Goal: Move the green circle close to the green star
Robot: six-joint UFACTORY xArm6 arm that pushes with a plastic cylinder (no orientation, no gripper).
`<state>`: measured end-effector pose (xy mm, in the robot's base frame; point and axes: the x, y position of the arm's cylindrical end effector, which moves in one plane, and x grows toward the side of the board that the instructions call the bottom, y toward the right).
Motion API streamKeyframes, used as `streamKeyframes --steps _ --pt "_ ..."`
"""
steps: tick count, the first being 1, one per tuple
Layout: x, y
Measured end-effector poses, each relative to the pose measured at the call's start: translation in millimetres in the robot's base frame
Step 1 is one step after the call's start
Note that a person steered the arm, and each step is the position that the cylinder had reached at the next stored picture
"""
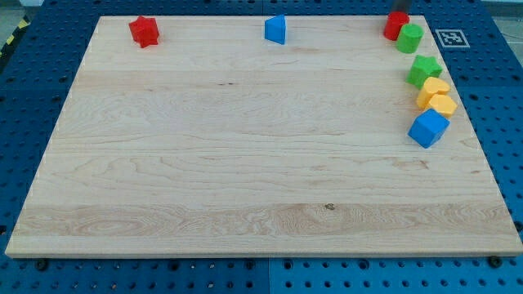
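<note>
Camera view shows our tip point(398, 14) barely visible at the table's point(245, 163) top right behind the red block point(395, 24), which touches the green circle point(409, 37) near the green star point(424, 70); pushing carelessly could scatter the yellow blocks point(436, 95).

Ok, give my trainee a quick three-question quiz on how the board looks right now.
1. True or false: the green circle lies to the view's left of the red star.
2. Which block sits right beside the green circle, toward the view's top left? A) a blue one B) the red block C) a yellow one
3. Fill in: just below the green star in the view lie ___ yellow blocks.

Key: 1 false, it lies far to the right; 2 B; 3 two.
Note: my tip shows only as a dark stub behind the red block.
</note>
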<state>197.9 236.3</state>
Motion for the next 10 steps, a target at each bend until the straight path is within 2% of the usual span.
streamKeyframes --steps 3,5,8,10 --pt "27 -29" --pt "28 -29" --pt "60 -35" --pt "65 -45"
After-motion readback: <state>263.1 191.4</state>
